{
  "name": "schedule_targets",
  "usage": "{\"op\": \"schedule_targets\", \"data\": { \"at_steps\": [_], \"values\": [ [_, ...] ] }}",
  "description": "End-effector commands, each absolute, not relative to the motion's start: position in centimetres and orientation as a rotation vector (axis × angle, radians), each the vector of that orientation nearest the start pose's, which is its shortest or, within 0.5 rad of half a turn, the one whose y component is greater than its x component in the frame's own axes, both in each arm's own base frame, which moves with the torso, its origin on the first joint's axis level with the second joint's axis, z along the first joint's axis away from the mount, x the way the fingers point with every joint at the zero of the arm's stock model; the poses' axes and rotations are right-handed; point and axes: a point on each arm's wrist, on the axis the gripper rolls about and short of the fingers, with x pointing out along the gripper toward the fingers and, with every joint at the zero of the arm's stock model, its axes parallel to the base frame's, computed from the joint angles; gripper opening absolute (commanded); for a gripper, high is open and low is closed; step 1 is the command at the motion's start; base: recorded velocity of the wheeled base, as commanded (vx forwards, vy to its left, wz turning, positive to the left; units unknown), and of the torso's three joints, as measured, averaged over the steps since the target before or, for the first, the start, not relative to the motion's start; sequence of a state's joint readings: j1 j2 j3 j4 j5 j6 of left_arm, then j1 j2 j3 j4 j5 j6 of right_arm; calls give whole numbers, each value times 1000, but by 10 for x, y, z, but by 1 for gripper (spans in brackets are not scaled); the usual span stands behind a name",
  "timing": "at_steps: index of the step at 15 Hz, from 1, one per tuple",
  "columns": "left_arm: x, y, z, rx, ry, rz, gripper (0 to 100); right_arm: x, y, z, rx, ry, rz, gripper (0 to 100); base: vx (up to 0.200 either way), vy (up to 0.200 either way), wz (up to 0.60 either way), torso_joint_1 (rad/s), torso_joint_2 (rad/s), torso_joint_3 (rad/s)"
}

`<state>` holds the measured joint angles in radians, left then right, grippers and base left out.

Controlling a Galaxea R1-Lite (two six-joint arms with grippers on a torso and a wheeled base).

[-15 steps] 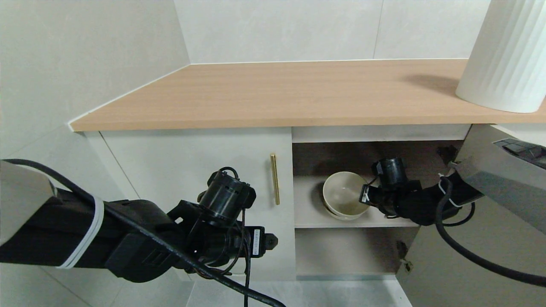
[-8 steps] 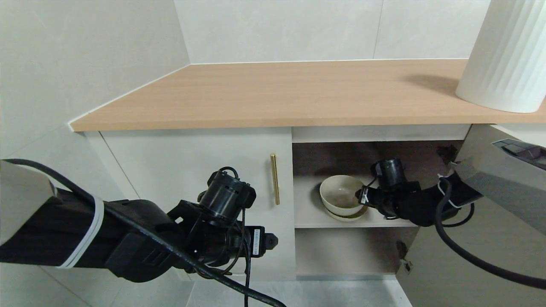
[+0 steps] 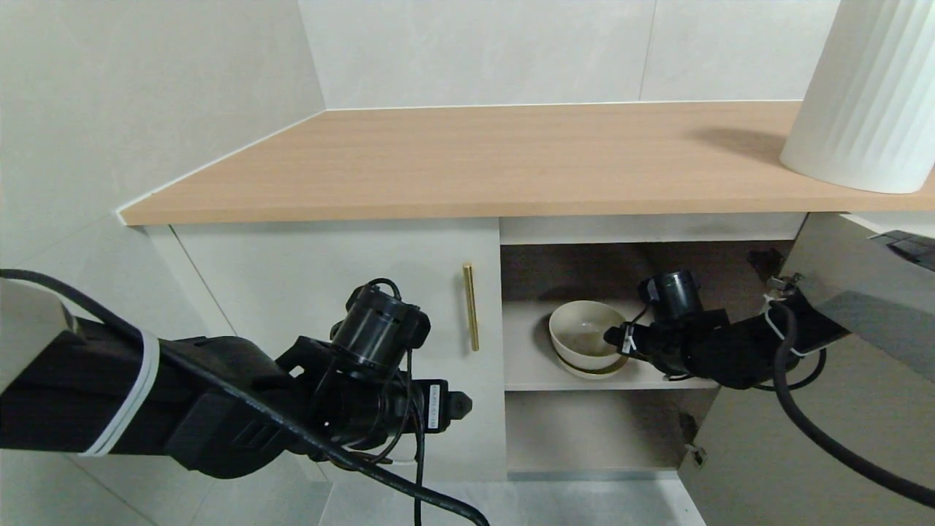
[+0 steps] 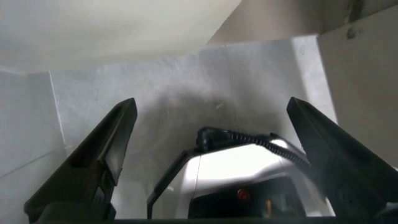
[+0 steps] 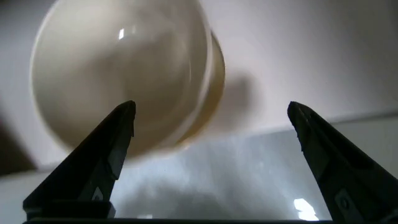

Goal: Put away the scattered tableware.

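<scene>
A cream bowl [image 3: 586, 336] sits upright on a second dish [image 3: 597, 369] on the cabinet's upper shelf [image 3: 526, 369]. In the right wrist view the cream bowl [image 5: 121, 81] lies just beyond the fingers. My right gripper [image 3: 612, 338] is inside the cabinet at the bowl's right rim; in its own view the right gripper [image 5: 211, 112] is open with nothing between the fingers. My left gripper [image 3: 459, 404] hangs in front of the closed left door, well left of the bowl. Seen from its wrist, the left gripper [image 4: 211, 106] is open over the floor.
The closed left door has a brass handle [image 3: 471, 307]. The right door [image 3: 752, 453] stands open beside my right arm. A wooden countertop [image 3: 511, 161] overhangs the cabinet, with a white ribbed vessel [image 3: 869, 95] at its right end. A lower shelf space [image 3: 592, 431] is below.
The bowl went from tilted at the right gripper to level on the dish below. The right gripper has drawn back slightly. The left arm shifted a little to the left.
</scene>
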<state>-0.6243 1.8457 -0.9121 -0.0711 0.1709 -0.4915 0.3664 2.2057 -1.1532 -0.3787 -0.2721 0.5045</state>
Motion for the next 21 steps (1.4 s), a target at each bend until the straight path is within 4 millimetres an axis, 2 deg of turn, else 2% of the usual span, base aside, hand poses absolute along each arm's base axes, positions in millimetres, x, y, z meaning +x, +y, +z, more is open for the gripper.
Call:
{"op": "schedule_targets", "data": {
  "at_steps": [1, 3, 7, 9, 11, 13, 15, 19, 21],
  "values": [
    [251, -155, 149, -187, 780, -192, 100, 347, 134, 109, 296, 670, 12, 100, 0, 0, 0, 0, 0, 0],
    [239, -139, 164, -203, 751, -177, 100, 318, 126, 133, 313, 671, 78, 100, 0, 0, 0, 0, 0, 0],
    [192, -104, 186, -235, 695, -171, 100, 257, 110, 183, 298, 608, 134, 100, 0, 0, 0, 0, 0, 0],
    [177, -92, 190, -242, 669, -166, 100, 230, 100, 198, 295, 608, 155, 100, 0, 0, 0, 0, 0, 0],
    [170, -85, 191, -237, 650, -161, 100, 203, 101, 207, 276, 632, 204, 100, 0, 0, 0, 0, 0, 0],
    [170, -85, 191, -231, 650, -160, 100, 187, 100, 206, 260, 657, 226, 100, 0, 0, 0, 0, 0, 0],
    [176, -88, 187, -215, 668, -161, 100, 186, 99, 197, 245, 684, 211, 100, 0, 0, 0, 0, 0, 0],
    [184, -93, 179, -192, 697, -154, 100, 182, 97, 196, 243, 685, 211, 100, 0, 0, 0, 0, 0, 0],
    [184, -93, 178, -190, 700, -155, 100, 183, 98, 194, 240, 693, 208, 100, -200, 0, 0, 0, 0, 0]
  ]
}}
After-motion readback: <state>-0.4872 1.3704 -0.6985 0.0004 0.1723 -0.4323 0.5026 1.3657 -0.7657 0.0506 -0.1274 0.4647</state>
